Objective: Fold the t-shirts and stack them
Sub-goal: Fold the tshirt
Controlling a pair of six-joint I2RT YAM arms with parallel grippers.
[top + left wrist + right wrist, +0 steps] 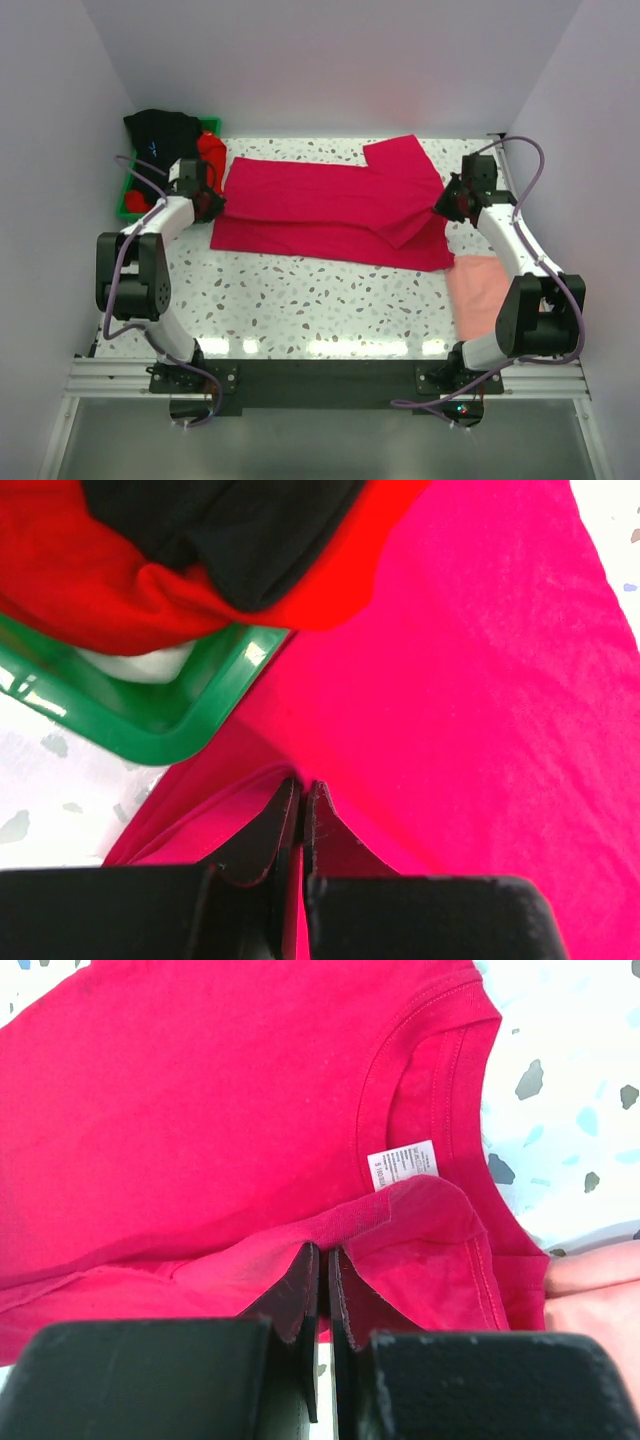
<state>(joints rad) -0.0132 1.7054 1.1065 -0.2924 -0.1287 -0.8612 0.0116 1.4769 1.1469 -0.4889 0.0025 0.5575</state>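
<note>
The crimson-pink t-shirt (330,205) lies spread across the middle of the table, partly folded lengthwise, one sleeve sticking out at the far side. My left gripper (213,205) is shut on its hem edge (250,780) at the left end. My right gripper (444,205) is shut on its collar edge (400,1210) beside the white neck label (403,1163). A folded salmon-pink t-shirt (480,290) lies at the right near side. A black t-shirt (162,132) and a bright red one (211,152) are heaped in the tray.
A green plastic tray (130,195) stands at the far left corner, its rim (170,730) just beyond my left fingers. White walls close in the left, right and far sides.
</note>
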